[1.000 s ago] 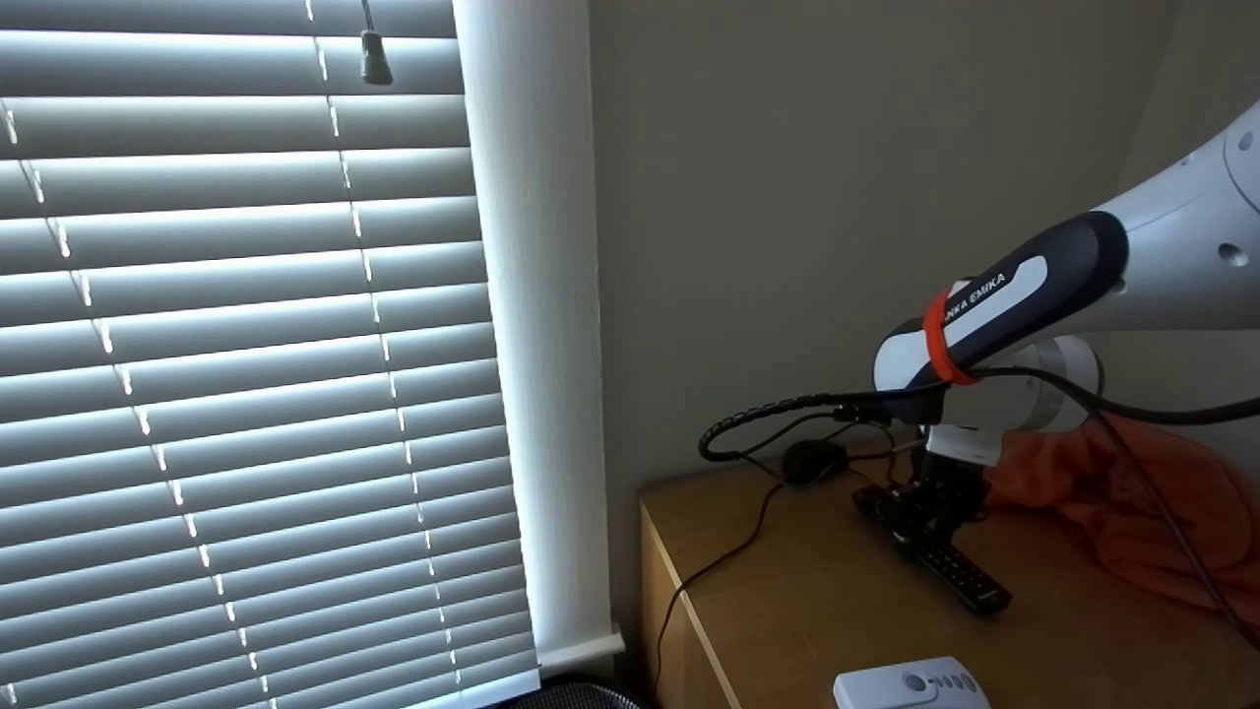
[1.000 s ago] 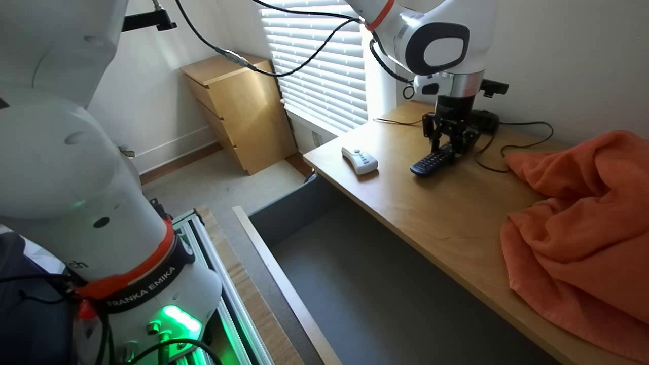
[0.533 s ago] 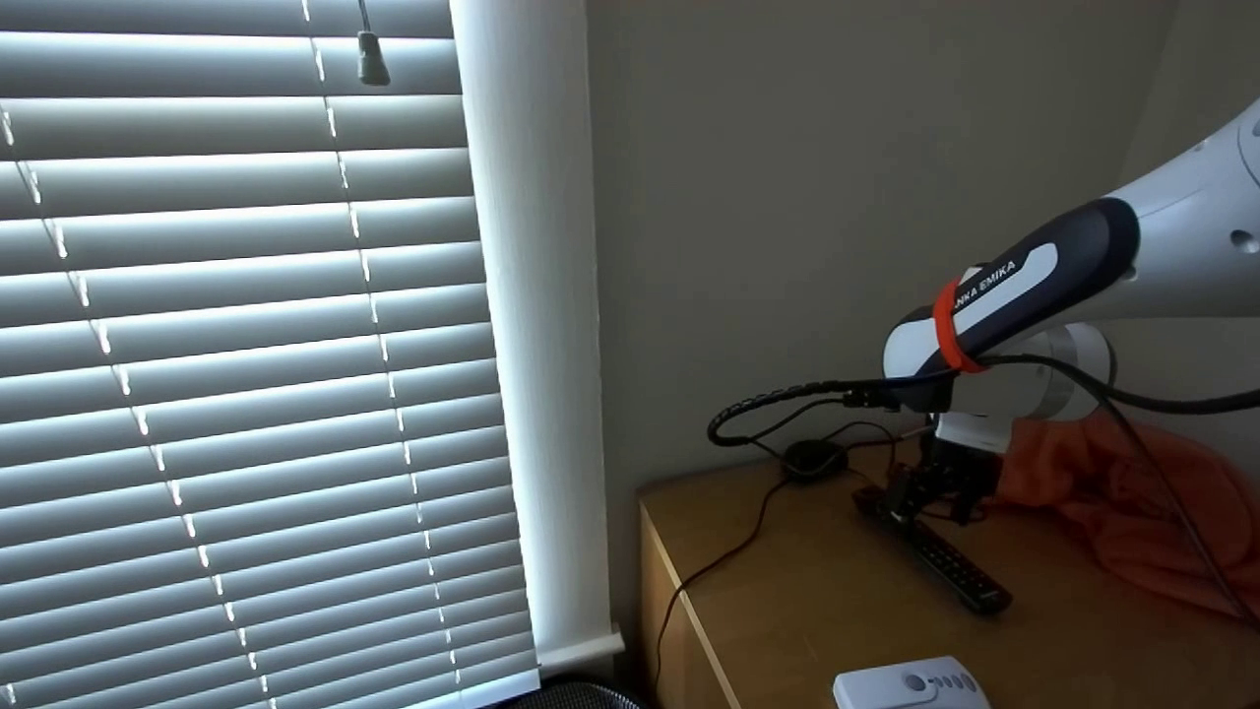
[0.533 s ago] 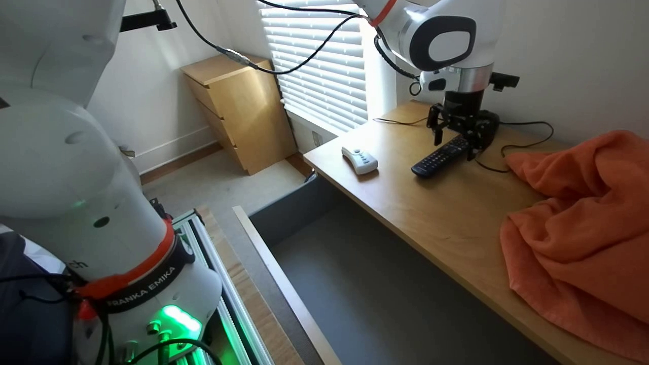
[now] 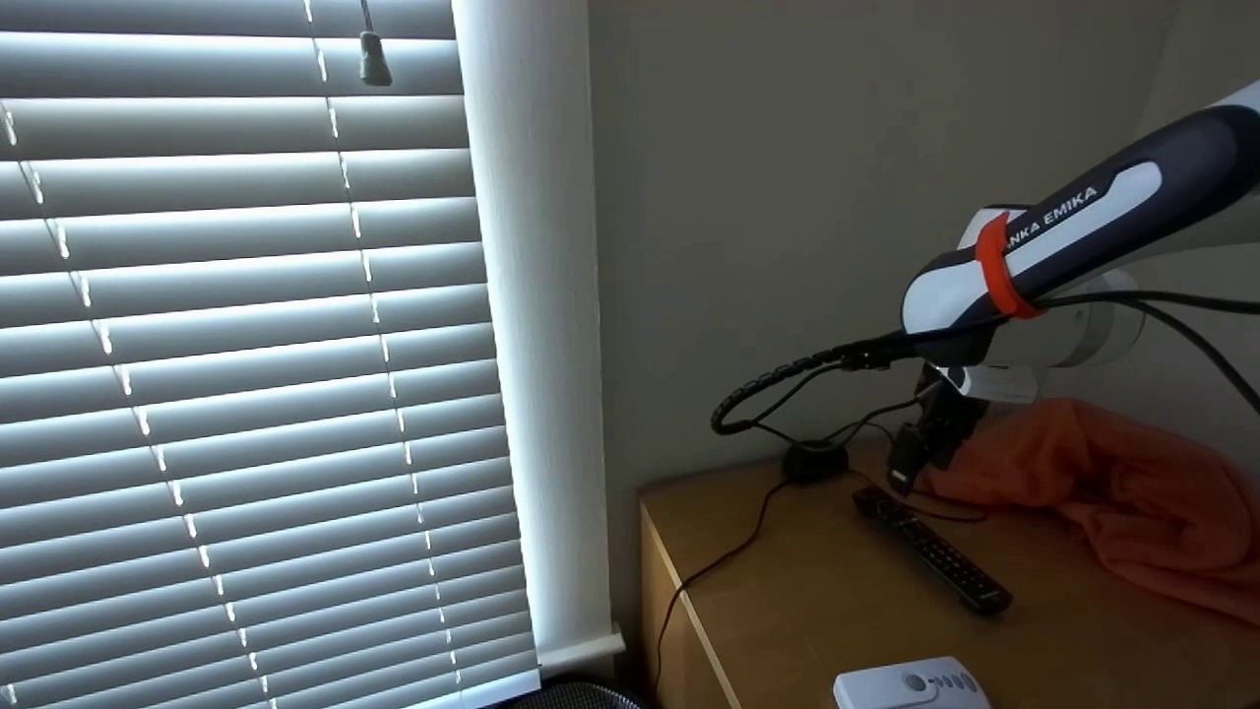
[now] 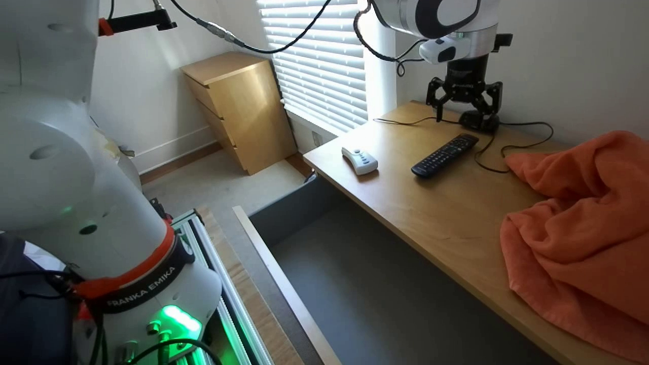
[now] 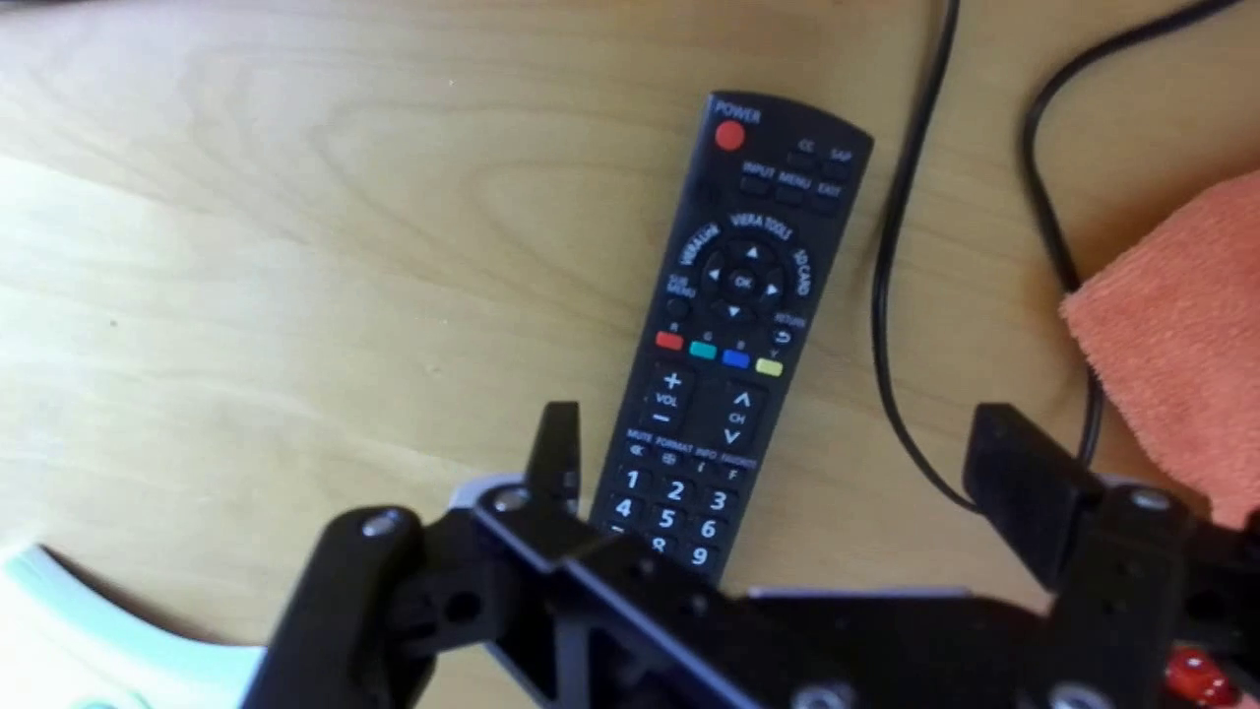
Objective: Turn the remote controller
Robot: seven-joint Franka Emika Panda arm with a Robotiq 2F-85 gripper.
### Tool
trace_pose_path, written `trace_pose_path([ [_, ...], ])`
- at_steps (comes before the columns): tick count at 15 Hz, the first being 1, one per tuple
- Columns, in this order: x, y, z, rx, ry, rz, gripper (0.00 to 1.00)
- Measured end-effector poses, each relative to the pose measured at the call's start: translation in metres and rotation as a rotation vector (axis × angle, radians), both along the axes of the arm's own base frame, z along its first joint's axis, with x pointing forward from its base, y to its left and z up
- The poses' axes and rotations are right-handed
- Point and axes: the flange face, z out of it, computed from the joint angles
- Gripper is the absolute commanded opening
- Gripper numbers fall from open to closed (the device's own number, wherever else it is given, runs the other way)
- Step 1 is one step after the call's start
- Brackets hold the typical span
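In an exterior view, the gripper (image 6: 464,114) is empty, fingers (image 6: 439,112) far apart. In an exterior view, the remote controller (image 5: 930,550) lies slantwise on the bench (image 5: 787,591), left of the orange cloth (image 5: 1102,483). In the wrist view, its POWER end points to the top, above VIERA TOOLS.
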Motion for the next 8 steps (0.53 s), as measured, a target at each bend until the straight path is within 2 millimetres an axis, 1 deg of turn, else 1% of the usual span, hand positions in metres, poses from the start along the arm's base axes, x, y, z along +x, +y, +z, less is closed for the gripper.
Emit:
trace_pose_path([
  [3, -0.004, -0.004, 0.010, -0.005, -0.011, 0.168, 1.00],
  [8, -0.018, -0.016, 0.011, -0.007, -0.010, 0.444, 1.00],
])
